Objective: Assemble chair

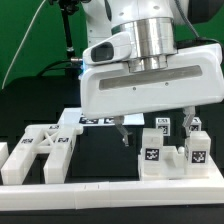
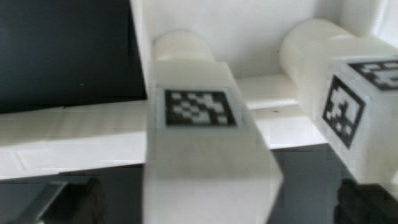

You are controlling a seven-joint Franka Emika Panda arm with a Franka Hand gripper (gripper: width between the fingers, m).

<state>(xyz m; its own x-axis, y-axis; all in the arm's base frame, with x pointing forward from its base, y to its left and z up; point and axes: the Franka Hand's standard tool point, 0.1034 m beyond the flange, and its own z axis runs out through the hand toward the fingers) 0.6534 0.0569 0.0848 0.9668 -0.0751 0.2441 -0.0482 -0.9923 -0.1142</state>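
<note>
The chair is in loose white tagged pieces. A cross-braced frame (image 1: 40,150) lies flat on the exterior view's left. Two upright leg bars stand side by side in front: one (image 1: 150,152) under my hand, the other (image 1: 197,148) to its right. My gripper (image 1: 153,130) hangs over the first bar, with one finger on each side and the jaws spread wide. In the wrist view that bar (image 2: 205,120) runs up between my dark fingertips (image 2: 50,200), and gaps show beside it. The second bar (image 2: 356,95) stands alongside. My gripper (image 2: 210,205) is open and holds nothing.
The marker board (image 1: 92,121) lies flat behind the pieces. A long low white border rail (image 1: 110,190) runs along the front, with a short white block (image 1: 3,155) at the far left. A flat white slab (image 2: 71,135) lies behind the bars in the wrist view.
</note>
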